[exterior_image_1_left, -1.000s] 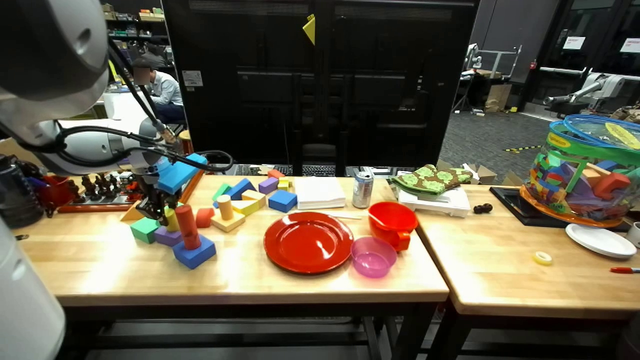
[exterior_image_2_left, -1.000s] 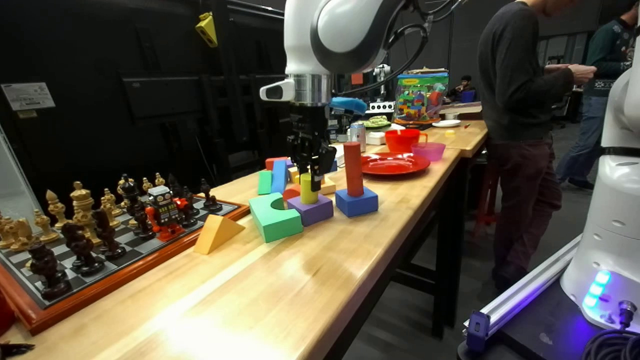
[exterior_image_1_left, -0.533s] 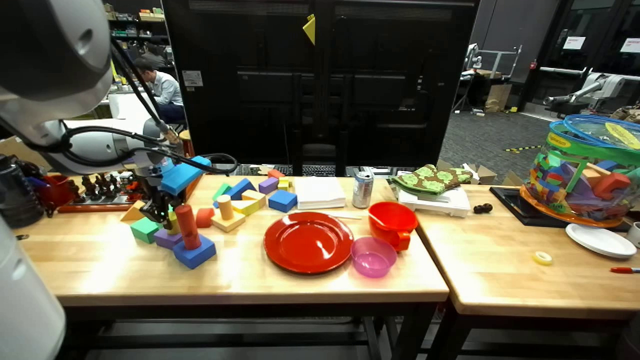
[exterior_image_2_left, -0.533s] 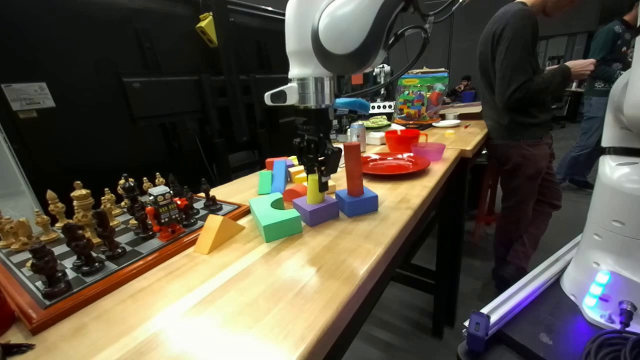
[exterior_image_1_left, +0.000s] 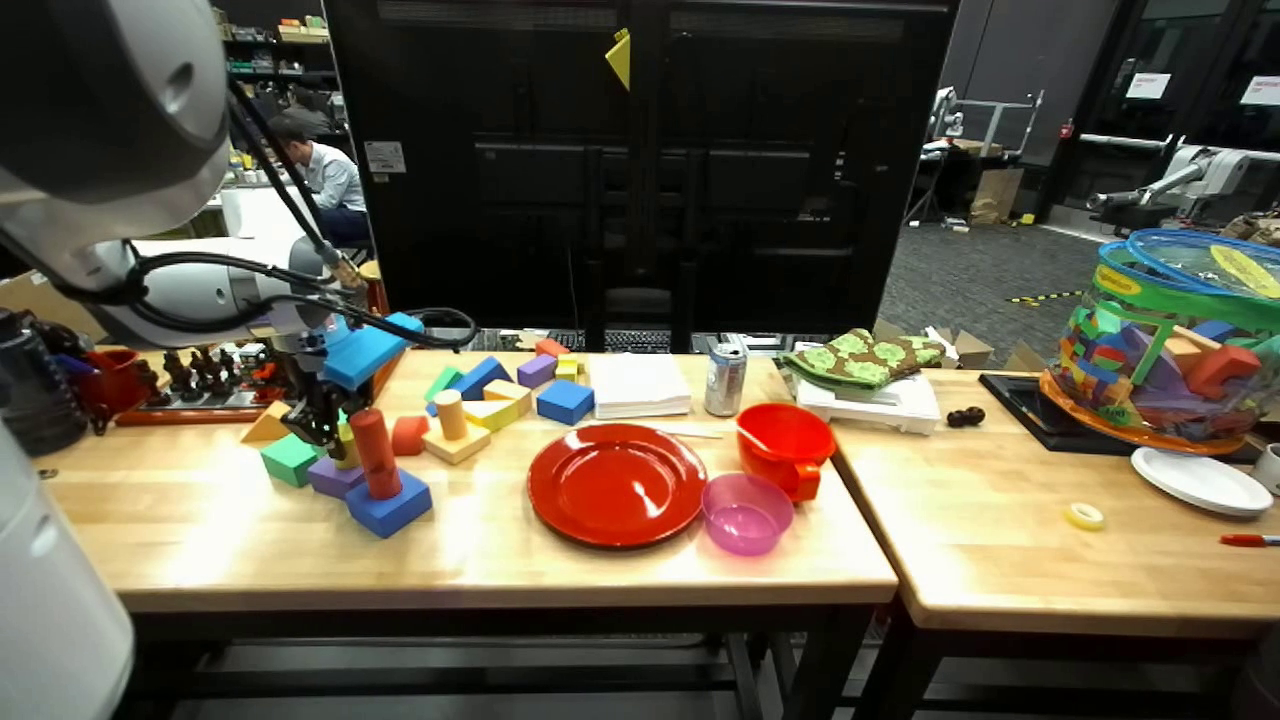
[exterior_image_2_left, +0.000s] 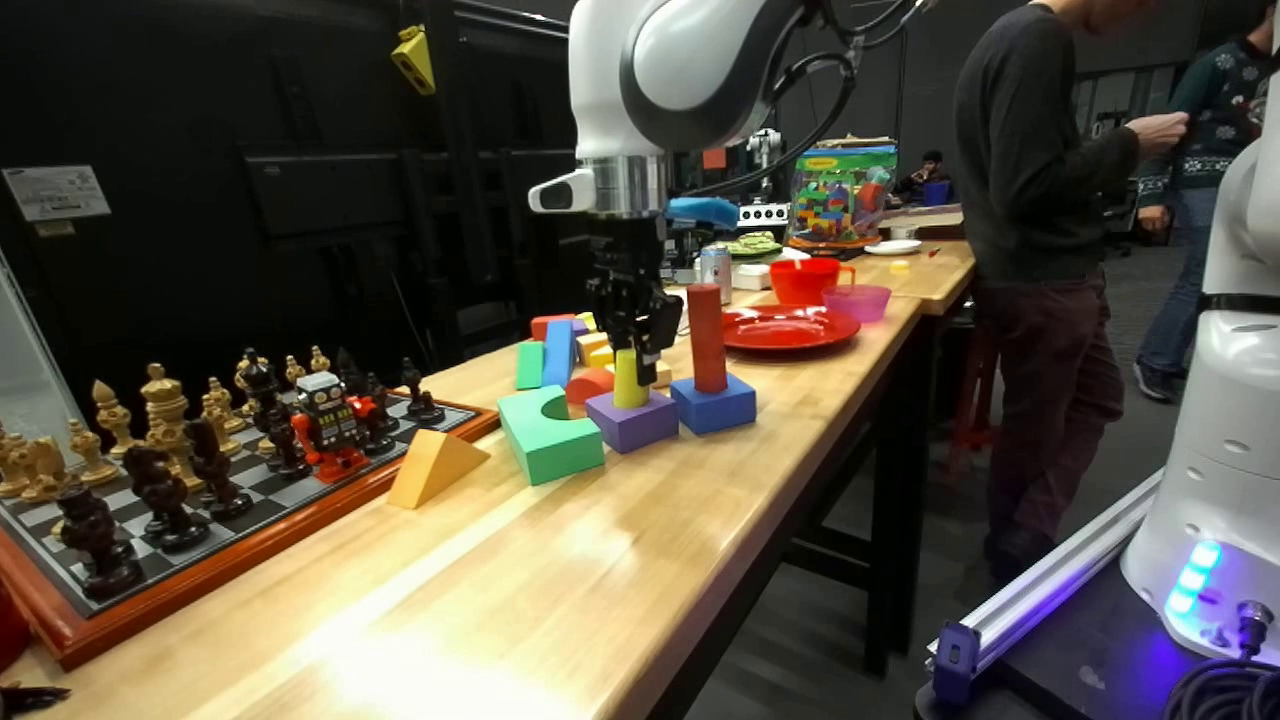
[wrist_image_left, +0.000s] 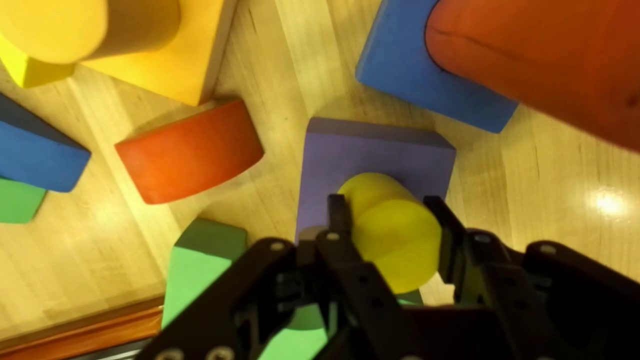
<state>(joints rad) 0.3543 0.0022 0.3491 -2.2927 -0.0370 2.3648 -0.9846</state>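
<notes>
My gripper is shut on a yellow cylinder, one finger against each side of it. The cylinder's foot rests on a purple block; in an exterior view the cylinder leans slightly on that block. Right beside it, a tall red cylinder stands on a blue block. On the opposite side lies a green block with a rounded notch. A red curved block lies close by. The far finger is mostly hidden in both exterior views.
An orange wedge and a chessboard with pieces and a toy robot lie beyond the green block. Several more blocks, a tan cylinder on a square base, a red plate, a pink bowl and a red cup share the table.
Between one second and half a second ago, gripper, yellow cylinder and purple block shifted together toward the blue block, away from the green one. Since then they have held almost still.
</notes>
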